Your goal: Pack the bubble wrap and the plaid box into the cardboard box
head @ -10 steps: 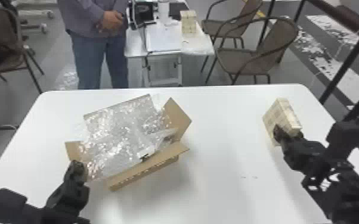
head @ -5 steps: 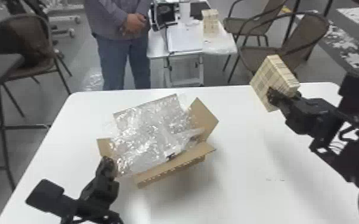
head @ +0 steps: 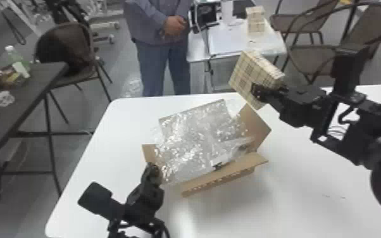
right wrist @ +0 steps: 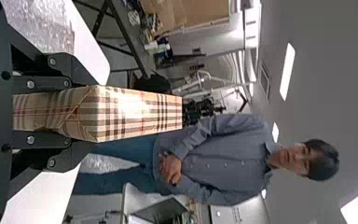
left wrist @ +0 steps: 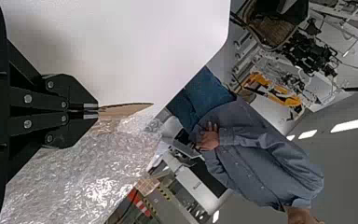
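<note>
- Right in the middle of the action sits the cardboard box [head: 221, 176], brown and open-topped, its flaps spread wide on the white, round-cornered table [head: 310, 199].
- And look at the bubble wrap [head: 196, 139], a clear, shiny, crinkled plastic sheet: it lies in and over the cardboard box, filling the mouth, lapping up the far side and spilling towards the left flap [head: 149, 153].
- Here's the left gripper [head: 153, 171], black and flat-fingered, at the left side of the cardboard box, its fingers pinched together on that brown flap, with the flap's tip poking out past them.
- Over to the right gripper [head: 267, 91], also black: it's up in the air beyond the right side of the cardboard box, fingers parted by the width of their load and clamped firmly on its two opposite faces.
- That load is the plaid box [head: 246, 76], a slim beige carton with dark and red checks, tilted, held up off the table and outside the cardboard box, close to its right flap [head: 258, 125] in the head view.
- Well left of the cardboard box stands a dark table [head: 25, 104] with small items on it, and far beyond the cardboard box a checked box [head: 256, 20] rests on a small white table [head: 196, 50].
</note>
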You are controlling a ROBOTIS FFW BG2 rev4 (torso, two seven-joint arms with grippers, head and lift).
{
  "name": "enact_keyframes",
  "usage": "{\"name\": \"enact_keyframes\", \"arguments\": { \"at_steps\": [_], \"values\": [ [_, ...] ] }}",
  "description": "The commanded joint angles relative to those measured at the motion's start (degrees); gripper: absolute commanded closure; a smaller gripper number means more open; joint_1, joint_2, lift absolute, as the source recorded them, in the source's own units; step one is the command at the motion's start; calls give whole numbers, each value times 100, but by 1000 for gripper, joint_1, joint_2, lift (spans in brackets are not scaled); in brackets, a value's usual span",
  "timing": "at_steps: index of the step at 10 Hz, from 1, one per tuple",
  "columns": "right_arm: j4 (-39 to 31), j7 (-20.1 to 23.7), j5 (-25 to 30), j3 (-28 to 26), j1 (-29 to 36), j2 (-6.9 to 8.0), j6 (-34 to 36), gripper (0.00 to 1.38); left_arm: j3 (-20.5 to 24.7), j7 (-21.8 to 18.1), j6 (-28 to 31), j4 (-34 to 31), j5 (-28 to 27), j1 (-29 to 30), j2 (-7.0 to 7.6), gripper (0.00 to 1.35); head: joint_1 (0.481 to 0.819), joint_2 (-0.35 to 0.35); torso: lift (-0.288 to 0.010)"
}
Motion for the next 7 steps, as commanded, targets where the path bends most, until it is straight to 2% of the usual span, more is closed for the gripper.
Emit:
{"name": "enact_keyframes", "arguments": {
  "at_steps": [1, 2, 4, 7],
  "values": [
    [411, 171, -220, 508, -380, -34, -8, 1153, -2, -21, 55, 7, 17, -16, 2, 1207, 695, 262, -102],
    [745, 391, -378, 710, -582, -17, 19, 1153, -2, -30, 73, 15, 17, -25, 2, 1207, 695, 294, -102],
    [955, 426, -493, 859, -687, 1, 344, 1153, -2, -30, 73, 15, 8, -33, 2, 1207, 695, 336, -102],
    [1237, 444, -748, 991, -828, 80, 854, 1153, -11, -38, 64, 15, 8, -33, 19, 1207, 695, 350, -102]
  ]
}}
